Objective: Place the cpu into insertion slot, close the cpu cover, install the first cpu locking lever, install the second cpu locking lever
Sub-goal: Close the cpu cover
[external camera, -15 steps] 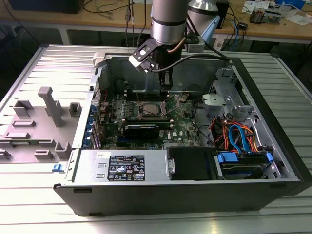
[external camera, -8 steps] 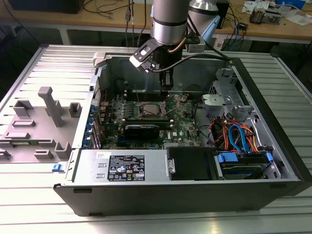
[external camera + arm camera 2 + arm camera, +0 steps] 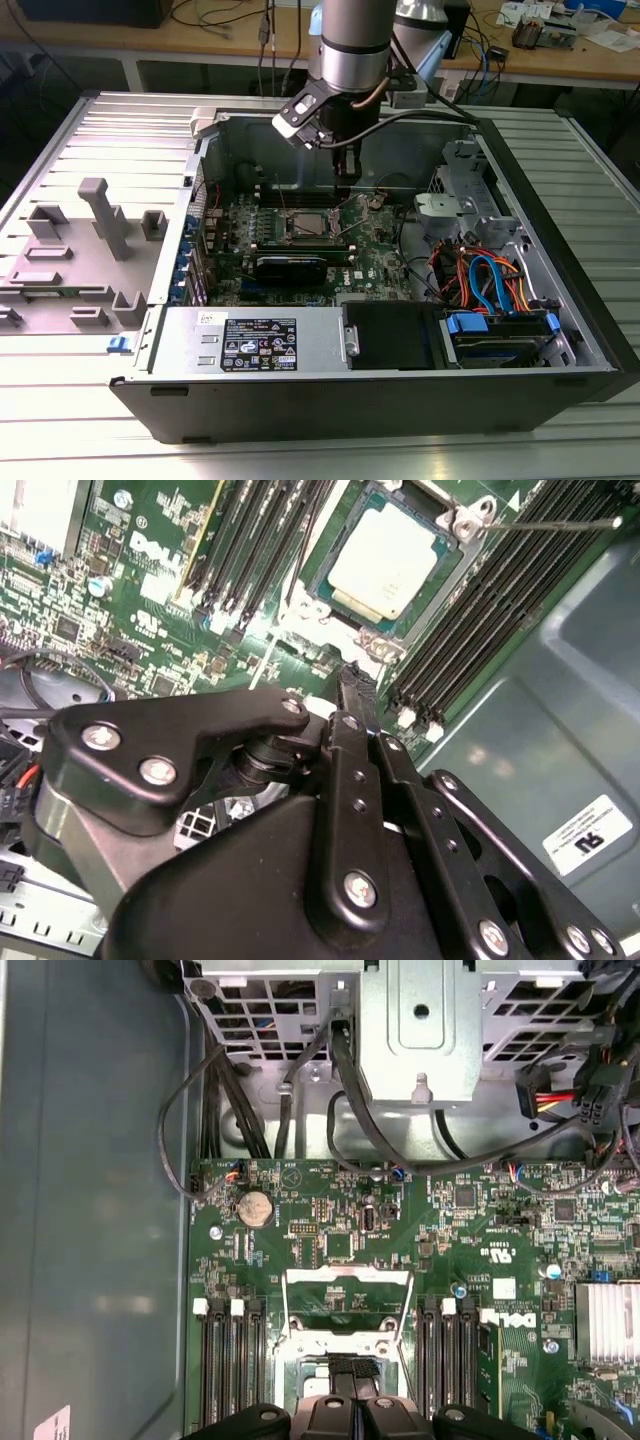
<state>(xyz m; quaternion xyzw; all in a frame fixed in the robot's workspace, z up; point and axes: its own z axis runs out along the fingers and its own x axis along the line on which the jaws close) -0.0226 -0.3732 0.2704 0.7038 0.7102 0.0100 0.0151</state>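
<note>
The open computer case [image 3: 350, 405] lay on the slatted metal tabletop [image 3: 70, 440]. The arm [image 3: 350, 40] reached down into it over the green motherboard [image 3: 330, 1210]. On that board, memory slots [image 3: 230, 1360] flanked the insertion slot [image 3: 335, 538] on two sides. The cpu cover [image 3: 345, 1276] stood swung up from one edge of the slot, not yet down. The cpu [image 3: 385, 565] sat flat inside the slot, silver top showing, so the placing looked done and closing the cover seemed the step in hand. A thin locking lever [image 3: 545, 523] stuck out past a corner of the slot and looked unlatched. The end effector [image 3: 352, 1365] hung just beside the slot on the cover's side, fingers pressed together and carrying nothing. Whether it touched the cover could not be told. To my eye, the move called for a gentle push on the raised frame, well clear of the chip.
</note>
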